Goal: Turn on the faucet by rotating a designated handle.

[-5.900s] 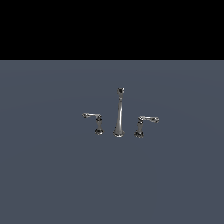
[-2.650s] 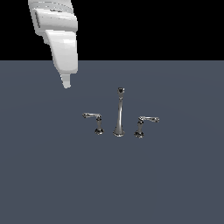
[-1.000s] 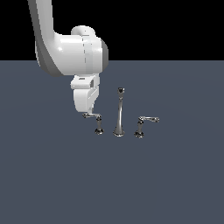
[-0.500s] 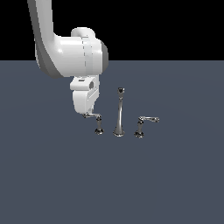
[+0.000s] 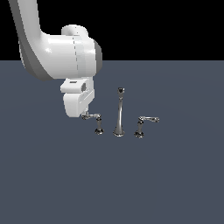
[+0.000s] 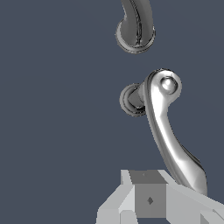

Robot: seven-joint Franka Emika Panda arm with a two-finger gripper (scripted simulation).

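Note:
The chrome faucet stands mid-floor in the exterior view, its tall spout (image 5: 119, 114) between two short handles. The handle (image 5: 98, 124) on the exterior view's left has a thin lever (image 5: 91, 116) pointing left; the wrist view shows the handle (image 6: 168, 127) as a curved lever on a round post, with the spout's base (image 6: 135, 27) beyond it. My gripper (image 5: 84, 114) hangs at the lever's outer tip. In the wrist view the gripper (image 6: 148, 197) looks shut, fingertips together beside the lever's end with nothing between them. Whether it touches the lever I cannot tell.
The mirror-image handle (image 5: 140, 127), lever pointing right, stands on the other side of the spout. The white arm (image 5: 61, 52) rises above and to the exterior view's left of the faucet. A flat grey-blue floor (image 5: 166, 183) lies all round.
The hand has come slightly lower and toward the exterior view's left, ending at the lever's tip. The lever has not visibly turned.

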